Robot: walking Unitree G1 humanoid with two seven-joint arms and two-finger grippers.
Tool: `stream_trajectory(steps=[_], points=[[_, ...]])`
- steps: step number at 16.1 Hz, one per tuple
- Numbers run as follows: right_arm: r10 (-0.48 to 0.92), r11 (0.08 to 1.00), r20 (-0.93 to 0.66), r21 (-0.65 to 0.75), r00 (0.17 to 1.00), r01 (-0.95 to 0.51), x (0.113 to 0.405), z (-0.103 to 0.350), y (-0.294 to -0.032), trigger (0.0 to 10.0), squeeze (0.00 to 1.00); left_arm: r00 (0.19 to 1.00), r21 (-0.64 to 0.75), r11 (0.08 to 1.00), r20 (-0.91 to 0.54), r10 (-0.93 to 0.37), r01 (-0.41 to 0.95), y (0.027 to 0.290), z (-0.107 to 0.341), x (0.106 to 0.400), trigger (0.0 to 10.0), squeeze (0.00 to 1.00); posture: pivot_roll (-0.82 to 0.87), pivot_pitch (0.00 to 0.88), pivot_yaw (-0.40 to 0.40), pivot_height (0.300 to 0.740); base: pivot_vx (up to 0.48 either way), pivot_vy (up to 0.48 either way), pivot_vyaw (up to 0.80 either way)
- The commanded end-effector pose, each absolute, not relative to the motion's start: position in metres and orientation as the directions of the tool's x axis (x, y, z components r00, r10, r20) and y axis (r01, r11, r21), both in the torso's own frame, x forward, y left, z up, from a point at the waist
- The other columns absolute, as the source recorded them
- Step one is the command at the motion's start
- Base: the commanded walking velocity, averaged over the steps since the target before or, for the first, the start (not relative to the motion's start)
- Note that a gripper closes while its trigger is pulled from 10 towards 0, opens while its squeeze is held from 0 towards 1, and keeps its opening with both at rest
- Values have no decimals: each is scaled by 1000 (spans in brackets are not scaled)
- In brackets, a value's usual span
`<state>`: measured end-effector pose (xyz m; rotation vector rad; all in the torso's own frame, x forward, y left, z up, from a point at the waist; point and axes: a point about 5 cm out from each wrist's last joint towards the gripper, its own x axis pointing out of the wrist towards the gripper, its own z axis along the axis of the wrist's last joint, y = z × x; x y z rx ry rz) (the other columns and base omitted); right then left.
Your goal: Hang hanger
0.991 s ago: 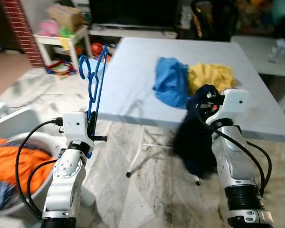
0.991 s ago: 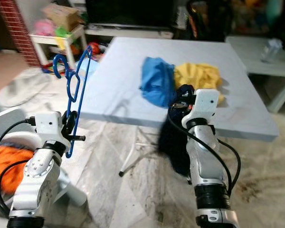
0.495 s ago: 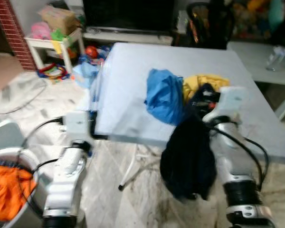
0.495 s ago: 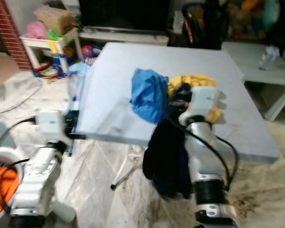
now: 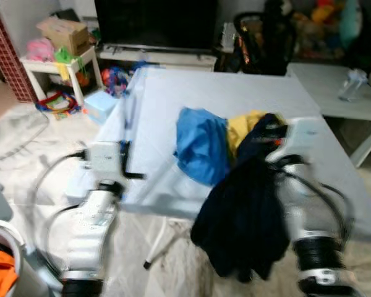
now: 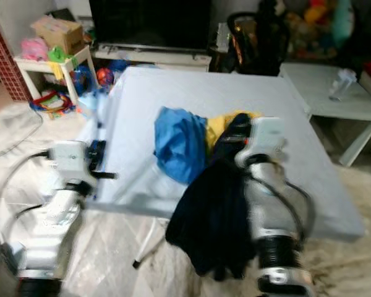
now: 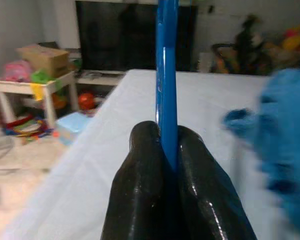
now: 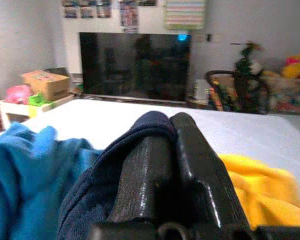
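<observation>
The left gripper (image 7: 162,150) is clamped on the blue hanger (image 7: 166,75), whose bar rises straight up between the two black fingers (image 7: 140,170); in the head views the gripper sits at the near left edge of the table (image 5: 235,99), and the hanger there is blurred to a faint streak, so its tilt cannot be judged. The right gripper (image 8: 170,145) is pinched on a fold of the dark navy garment (image 5: 244,216), most of which hangs off the near table edge toward the floor. A blue garment (image 5: 201,151) and a yellow garment (image 5: 247,127) lie bunched on the table just beside that gripper, the navy cloth touching both. Risks, as judged: the hanger is held on a thin bar, so it may pivot or slip in the clamp if it strikes the table edge. The navy garment is gripped by a small fold only; its hanging weight could pull it free. Lifting it may also drag the neighbouring blue cloth off the table. The blur suggests camera motion, which makes alignment of hanger and garment uncertain.
</observation>
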<state>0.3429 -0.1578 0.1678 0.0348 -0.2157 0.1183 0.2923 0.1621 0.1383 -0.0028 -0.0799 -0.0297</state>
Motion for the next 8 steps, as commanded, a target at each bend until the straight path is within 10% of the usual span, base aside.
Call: stream_trajectory(steps=[1,8], points=[[82,996,255,19,963,-89,345,179,-170,10000,0,993,-15,999,106,-43,45,153,144,293,10000,0,44,0,-40,740,352,0,0],[223,971,312,9,924,-238,394,244,-137,10000,0,992,-10,998,113,-60,62,144,144,299,10000,0,13,0,-26,740,41,0,0]])
